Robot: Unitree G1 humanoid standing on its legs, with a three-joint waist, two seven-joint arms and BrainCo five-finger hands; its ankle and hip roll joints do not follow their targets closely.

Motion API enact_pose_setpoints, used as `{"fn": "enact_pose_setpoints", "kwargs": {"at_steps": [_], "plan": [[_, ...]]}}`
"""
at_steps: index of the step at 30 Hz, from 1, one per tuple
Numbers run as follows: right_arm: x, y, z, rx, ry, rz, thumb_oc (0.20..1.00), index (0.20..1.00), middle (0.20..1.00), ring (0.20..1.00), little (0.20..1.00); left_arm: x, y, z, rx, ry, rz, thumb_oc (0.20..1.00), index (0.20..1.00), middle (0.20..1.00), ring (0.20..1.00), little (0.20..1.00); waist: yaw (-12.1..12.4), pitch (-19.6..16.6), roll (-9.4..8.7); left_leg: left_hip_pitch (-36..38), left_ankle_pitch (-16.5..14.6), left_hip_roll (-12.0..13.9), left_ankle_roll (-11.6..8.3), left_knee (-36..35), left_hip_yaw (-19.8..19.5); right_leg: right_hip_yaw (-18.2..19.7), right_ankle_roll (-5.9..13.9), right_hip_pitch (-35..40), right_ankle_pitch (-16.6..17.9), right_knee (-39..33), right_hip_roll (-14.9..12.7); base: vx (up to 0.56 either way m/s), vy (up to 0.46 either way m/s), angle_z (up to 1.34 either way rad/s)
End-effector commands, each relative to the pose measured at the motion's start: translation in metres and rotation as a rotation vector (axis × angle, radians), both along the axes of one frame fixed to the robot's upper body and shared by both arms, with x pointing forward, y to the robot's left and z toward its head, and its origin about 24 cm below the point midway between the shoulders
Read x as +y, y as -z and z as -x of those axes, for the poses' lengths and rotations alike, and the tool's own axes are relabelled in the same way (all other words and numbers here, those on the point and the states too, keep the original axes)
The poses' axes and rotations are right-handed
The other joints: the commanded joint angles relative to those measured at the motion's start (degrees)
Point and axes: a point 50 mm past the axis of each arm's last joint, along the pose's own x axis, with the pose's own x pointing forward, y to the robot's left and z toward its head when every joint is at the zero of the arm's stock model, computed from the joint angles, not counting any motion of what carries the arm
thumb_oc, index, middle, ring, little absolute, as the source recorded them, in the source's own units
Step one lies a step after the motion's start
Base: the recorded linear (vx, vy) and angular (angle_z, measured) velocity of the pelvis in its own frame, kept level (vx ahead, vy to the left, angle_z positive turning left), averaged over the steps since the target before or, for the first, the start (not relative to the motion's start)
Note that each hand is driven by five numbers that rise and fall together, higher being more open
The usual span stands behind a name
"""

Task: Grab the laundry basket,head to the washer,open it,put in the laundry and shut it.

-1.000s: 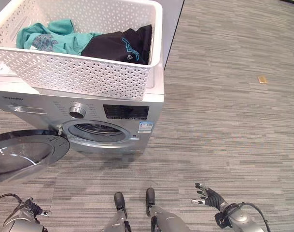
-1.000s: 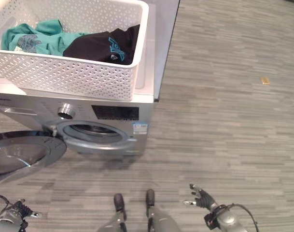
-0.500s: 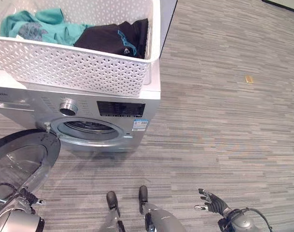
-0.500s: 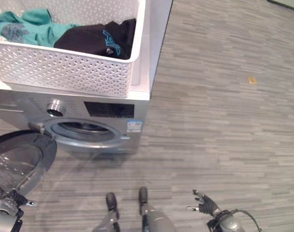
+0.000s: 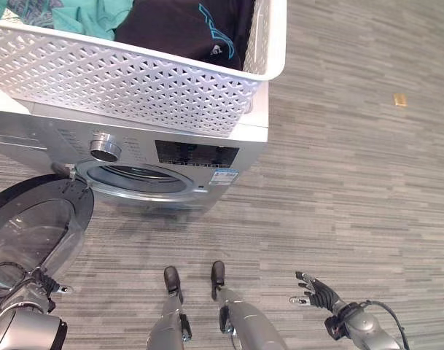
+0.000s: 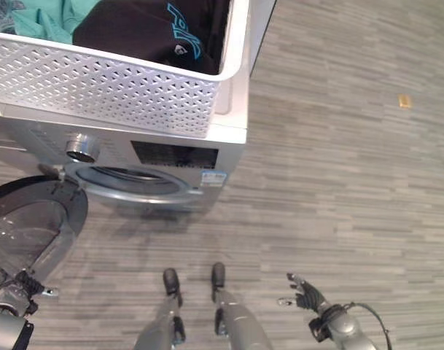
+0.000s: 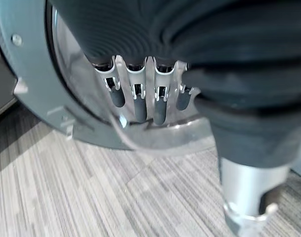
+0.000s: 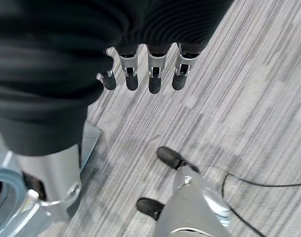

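A white lattice laundry basket [image 5: 134,80] rests on top of the silver washer [image 5: 192,154]. Inside it lie a black garment [image 5: 185,25] and a teal one [image 5: 90,11]. The washer's round door [image 5: 32,226] is swung open to the left, and the drum opening [image 5: 138,179] is bare. My left hand [image 5: 45,283] hangs low just in front of that door, its fingers [image 7: 140,101] straight, close to the glass and holding nothing. Low at my right side, over the carpet, my right hand [image 5: 318,293] is open, its fingers [image 8: 152,74] relaxed.
Grey striped carpet stretches to the right of the washer. A small tan scrap [image 5: 401,100] lies on it at the far right. The open door takes up the floor space at the washer's front left.
The camera has shifted, so the basket and washer now show closer and higher in the picture. Both hands stay low and open; the door is still open.
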Motion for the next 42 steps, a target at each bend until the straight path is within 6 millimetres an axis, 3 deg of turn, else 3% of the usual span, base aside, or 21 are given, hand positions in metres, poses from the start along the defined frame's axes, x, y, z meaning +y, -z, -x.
{"fn": "enact_pose_setpoints", "kwargs": {"at_steps": [1, 5, 7, 9, 13, 17, 20, 22, 23, 29, 36, 38, 39, 42], "plan": [[-0.001, 0.007, 0.016, 0.023, 0.052, -0.003, 1.0, 1.0, 1.0, 1.0, 1.0, 0.006, 0.0, 0.009, -0.002, -0.023, -0.041, 1.0, 1.0, 1.0, 1.0, 1.0, 0.14, -1.83, -3.99, -0.23, 0.7, -0.45, -2.68, 0.04, -0.53, 2.87, 6.55, 1.56, 8.59, -5.2, -3.38, 0.0, 0.0, 0.0], [-0.008, 0.02, 0.031, 0.102, 0.077, 0.04, 1.0, 1.0, 1.0, 1.0, 1.0, -0.012, 0.019, 0.01, -0.004, 0.001, 0.021, 1.0, 1.0, 1.0, 1.0, 1.0, 1.36, -2.57, -2.59, 2.54, 0.21, -0.71, -2.73, 0.04, -0.51, 2.89, 6.32, 4.36, 7.81, -5.2, -3.76, 0.06, 0.01, 0.0], [-0.019, 0.035, 0.046, 0.189, 0.182, 0.074, 1.0, 1.0, 1.0, 1.0, 1.0, -0.036, 0.044, 0.016, -0.006, 0.019, 0.11, 1.0, 1.0, 1.0, 1.0, 1.0, 2.3, -4.12, -0.85, 6.28, -0.5, -1.18, -2.63, 0.04, -0.58, 2.86, 6.08, 8.0, 6.75, -5.2, -4.31, 0.17, 0.018, -0.02], [-0.022, 0.04, 0.053, 0.226, 0.211, 0.084, 1.0, 1.0, 1.0, 1.0, 1.0, -0.042, 0.051, 0.021, -0.01, 0.009, 0.144, 1.0, 1.0, 1.0, 1.0, 1.0, 2.5, -4.66, -0.24, 7.51, -0.77, -1.34, -2.56, 0.04, -0.57, 2.82, 5.98, 9.2, 6.45, -5.19, -4.54, 0.11, 0.018, 0.01], [-0.035, 0.054, 0.078, 0.348, 0.35, 0.126, 1.0, 1.0, 1.0, 1.0, 1.0, -0.092, 0.086, 0.029, -0.062, -0.003, 0.336, 1.0, 1.0, 1.0, 1.0, 1.0, 3.31, -7.01, 2.17, 12.16, -1.54, -2.03, -2.04, 0.04, -0.67, 2.23, 5.79, 13.45, 5.0, -4.61, -5.16, 0.09, 0.007, 0.02], [-0.053, 0.057, 0.101, 0.433, 0.478, 0.173, 1.0, 1.0, 1.0, 1.0, 1.0, -0.139, 0.108, 0.037, -0.1, 0.032, 0.529, 1.0, 1.0, 1.0, 1.0, 1.0, 4.02, -8.72, 4.65, 15.9, -1.83, -3.02, -1.71, 0.04, -1.17, 1.08, 6.1, 17.51, 4.73, -4.36, -6.12, 0.06, 0.001, 0.12], [-0.059, 0.059, 0.115, 0.493, 0.529, 0.205, 1.0, 1.0, 1.0, 1.0, 1.0, -0.163, 0.122, 0.052, -0.064, 0.011, 0.634, 1.0, 1.0, 1.0, 1.0, 1.0, 4.21, -9.88, 5.89, 18.4, -2.36, -3.68, -1.51, 0.04, -1.35, 0.76, 6.34, 20.15, 4.62, -4.76, -6.7, 0.02, 0.007, 0.07], [-0.059, 0.06, 0.117, 0.5, 0.542, 0.207, 1.0, 1.0, 1.0, 1.0, 1.0, -0.169, 0.125, 0.056, -0.059, -0.002, 0.665, 1.0, 1.0, 1.0, 1.0, 1.0, 4.14, -10.27, 6.1, 19.0, -2.54, -3.83, -1.49, 0.04, -1.2, 0.76, 6.47, 20.77, 4.65, -5.03, -6.9, 0.0, 0.0, 0.0], [-0.06, 0.061, 0.126, 0.539, 0.58, 0.21, 1.0, 1.0, 1.0, 1.0, 1.0, -0.184, 0.132, 0.064, -0.046, -0.028, 0.729, 1.0, 1.0, 1.0, 1.0, 1.0, 4.3, -11.18, 6.66, 19.73, -2.96, -4.07, -1.32, 0.04, -1.07, 0.83, 6.68, 21.36, 4.38, -5.2, -7.26, 0.0, 0.0, 0.0], [-0.05, 0.067, 0.131, 0.565, 0.617, 0.171, 1.0, 1.0, 1.0, 1.0, 1.0, -0.204, 0.145, 0.092, 0.058, -0.073, 0.793, 1.0, 1.0, 1.0, 1.0, 1.0, 4.12, -12.27, 7.04, 22.0, -4.05, -4.12, -0.9, 0.04, -0.22, 1.66, 6.59, 22.97, 3.71, -5.2, -7.3, 0.0, -0.01, -0.01], [-0.041, 0.07, 0.137, 0.593, 0.626, 0.143, 1.0, 1.0, 1.0, 1.0, 1.0, -0.204, 0.151, 0.112, 0.159, -0.082, 0.777, 1.0, 1.0, 1.0, 1.0, 1.0, 3.74, -12.93, 6.73, 23.32, -4.76, -3.82, -0.8, 0.04, 0.41, 2.69, 6.53, 23.52, 3.55, -5.2, -6.92, 0.0, -0.012, -0.02], [-0.042, 0.07, 0.137, 0.596, 0.627, 0.145, 1.0, 1.0, 1.0, 1.0, 1.0, -0.201, 0.151, 0.113, 0.164, -0.088, 0.767, 1.0, 1.0, 1.0, 1.0, 1.0, 3.67, -12.97, 6.6, 23.39, -4.9, -3.68, -0.72, 0.04, 0.66, 3.01, 6.51, 23.46, 3.6, -5.2, -6.86, 0.0, -0.015, -0.09], [-0.037, 0.071, 0.128, 0.618, 0.338, 0.304, 1.0, 1.0, 1.0, 1.0, 1.0, -0.202, 0.146, 0.088, 0.254, 0.116, 0.679, 1.0, 1.0, 1.0, 1.0, 1.0, 3.89, -7.91, 5.35, 24.14, -6.82, -3.92, 1.38, 2.67, -2.84, -1.36, 3.22, 20.72, -2.2, 2.47, -2.74, 0.0, -0.006, -0.1], [-0.027, 0.075, 0.131, 0.632, 0.326, 0.27, 1.0, 1.0, 1.0, 1.0, 1.0, -0.206, 0.147, 0.087, 0.241, 0.12, 0.692, 1.0, 1.0, 1.0, 1.0, 1.0, 4.21, -8.91, 5.09, 25.53, -6.74, -3.93, 1.44, 1.55, -2.9, -0.94, 2.87, 22.45, -2.55, 1.83, -2.4, 0.03, -0.03, 0.05]]}}
